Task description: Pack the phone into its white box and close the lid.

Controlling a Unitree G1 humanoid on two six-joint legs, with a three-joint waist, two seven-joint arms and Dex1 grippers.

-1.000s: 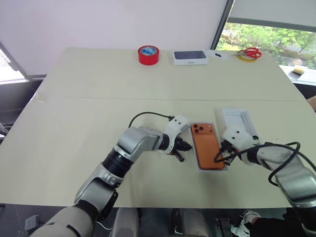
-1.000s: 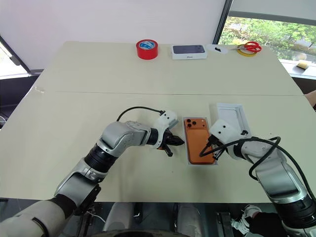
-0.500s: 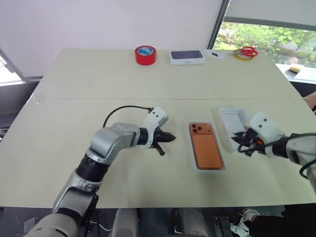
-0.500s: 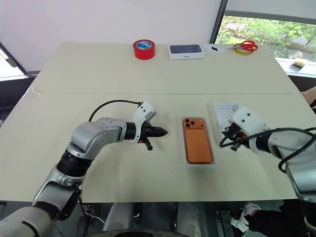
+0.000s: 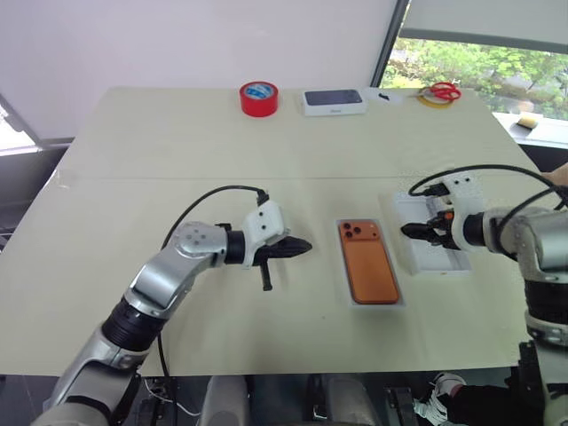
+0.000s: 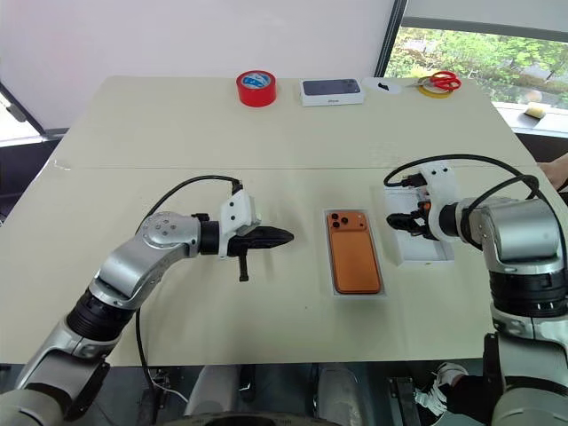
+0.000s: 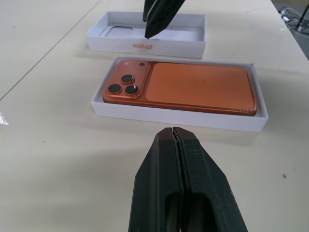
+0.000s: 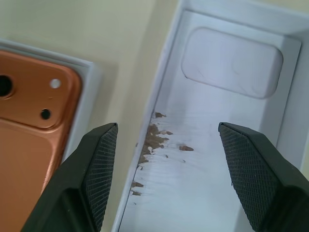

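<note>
Your phone (image 5: 369, 270) already lies camera-side up in the white box (image 7: 178, 118) at table centre, so the lid (image 5: 431, 243), lying open side up just beside it at three o'clock, is what you handle next. It looks like thin, light cardboard that will flex and dent, so pinch one long wall gently. Your right gripper (image 8: 169, 159) hangs over it with fingers spread wide, holding nothing. Your left gripper (image 5: 297, 248), at nine o'clock of the box, is pressed closed and empty.

Both arms: silver-grey metal segments with black joint bands. White housings sit behind the black fingers (image 7: 181, 193); black cables loop from them. Finger pads (image 8: 99, 164) carry cross-hatched texture.
</note>
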